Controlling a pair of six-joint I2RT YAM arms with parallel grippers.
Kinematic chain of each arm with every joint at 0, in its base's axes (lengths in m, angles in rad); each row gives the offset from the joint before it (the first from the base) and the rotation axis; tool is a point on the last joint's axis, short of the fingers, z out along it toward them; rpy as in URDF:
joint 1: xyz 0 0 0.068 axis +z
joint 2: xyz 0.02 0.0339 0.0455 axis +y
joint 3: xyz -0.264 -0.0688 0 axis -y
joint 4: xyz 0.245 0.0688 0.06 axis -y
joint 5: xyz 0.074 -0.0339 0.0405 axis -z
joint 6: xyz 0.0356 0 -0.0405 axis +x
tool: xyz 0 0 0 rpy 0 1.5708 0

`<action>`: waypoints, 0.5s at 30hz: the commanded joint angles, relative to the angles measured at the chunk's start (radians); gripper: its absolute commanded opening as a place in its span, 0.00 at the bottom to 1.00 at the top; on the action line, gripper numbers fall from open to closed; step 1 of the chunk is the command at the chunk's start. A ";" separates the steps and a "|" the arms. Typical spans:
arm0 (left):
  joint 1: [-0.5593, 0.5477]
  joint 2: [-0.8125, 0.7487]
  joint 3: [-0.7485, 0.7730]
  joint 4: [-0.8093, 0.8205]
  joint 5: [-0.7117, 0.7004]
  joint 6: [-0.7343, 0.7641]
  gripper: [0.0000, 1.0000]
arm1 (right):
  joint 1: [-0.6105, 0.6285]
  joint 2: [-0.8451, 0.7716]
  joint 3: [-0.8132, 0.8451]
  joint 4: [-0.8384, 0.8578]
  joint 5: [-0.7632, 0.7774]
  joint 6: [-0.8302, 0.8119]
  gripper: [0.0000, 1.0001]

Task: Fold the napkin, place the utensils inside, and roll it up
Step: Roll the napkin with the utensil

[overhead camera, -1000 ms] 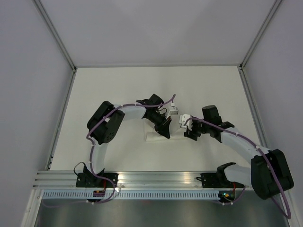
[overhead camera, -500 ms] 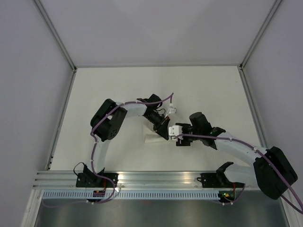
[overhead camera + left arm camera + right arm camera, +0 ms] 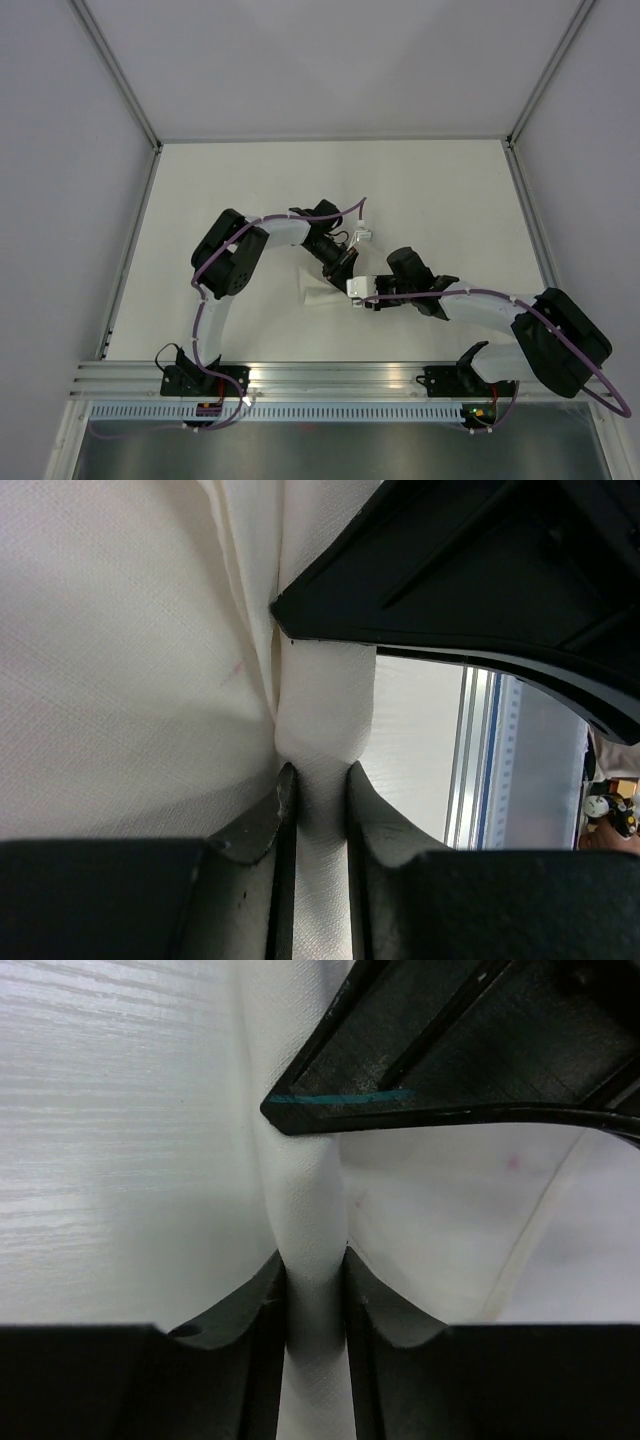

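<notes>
Since a second ago your right arm [image 3: 470, 305] has slid left to the napkin [image 3: 322, 296], now bunched small on the near half of the tabletop [image 3: 430, 190]. Your left jaws pinch a raised fold of it, narrow; your right jaws have closed narrow onto a fold too.

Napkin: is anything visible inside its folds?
Only white cloth shows: the napkin is bunched into a ridge pinched by the left gripper and the right gripper. No utensils are visible; whatever lies inside the folds is covered by cloth.
</notes>
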 commanded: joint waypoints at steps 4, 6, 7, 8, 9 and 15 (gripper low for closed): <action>0.002 -0.030 -0.016 -0.020 -0.163 0.053 0.16 | 0.002 0.034 0.054 -0.062 0.005 -0.009 0.25; 0.004 -0.077 -0.019 0.002 -0.183 0.033 0.23 | 0.002 0.060 0.107 -0.166 -0.026 -0.014 0.23; 0.004 -0.092 -0.019 0.026 -0.195 0.022 0.26 | 0.002 0.072 0.130 -0.203 -0.038 -0.014 0.21; 0.004 -0.109 -0.010 0.034 -0.201 0.007 0.29 | 0.002 0.088 0.150 -0.278 -0.044 -0.017 0.21; 0.005 -0.125 -0.004 0.042 -0.212 -0.003 0.31 | 0.004 0.112 0.185 -0.313 -0.061 -0.020 0.20; 0.022 -0.206 0.033 0.108 -0.257 -0.079 0.36 | 0.001 0.190 0.262 -0.453 -0.080 -0.015 0.17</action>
